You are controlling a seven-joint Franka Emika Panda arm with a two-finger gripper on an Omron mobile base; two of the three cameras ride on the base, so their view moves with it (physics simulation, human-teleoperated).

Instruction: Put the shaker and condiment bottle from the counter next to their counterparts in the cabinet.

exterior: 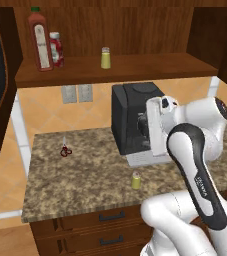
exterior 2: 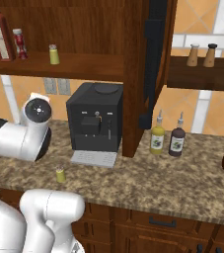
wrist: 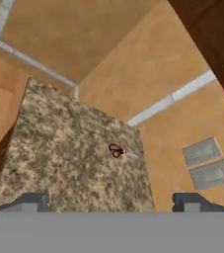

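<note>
Hand view: spread-wide, empty gripper [wrist: 108,200] above what look like scissors [wrist: 117,150] on counter [wrist: 59,158].

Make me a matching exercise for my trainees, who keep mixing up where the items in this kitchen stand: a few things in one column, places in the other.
Things:
1. condiment bottle
2. shaker
3. scissors
4. dark squeeze bottle

Places:
A. on the counter in front of the coffee machine
B. on the cabinet shelf beside the tall red bottle
C. on the counter right of the cabinet's side wall, next to the yellow squeeze bottle
D. near the counter's left end, below the wall outlets

Pairs: 1-B, 2-A, 3-D, 4-C
</note>
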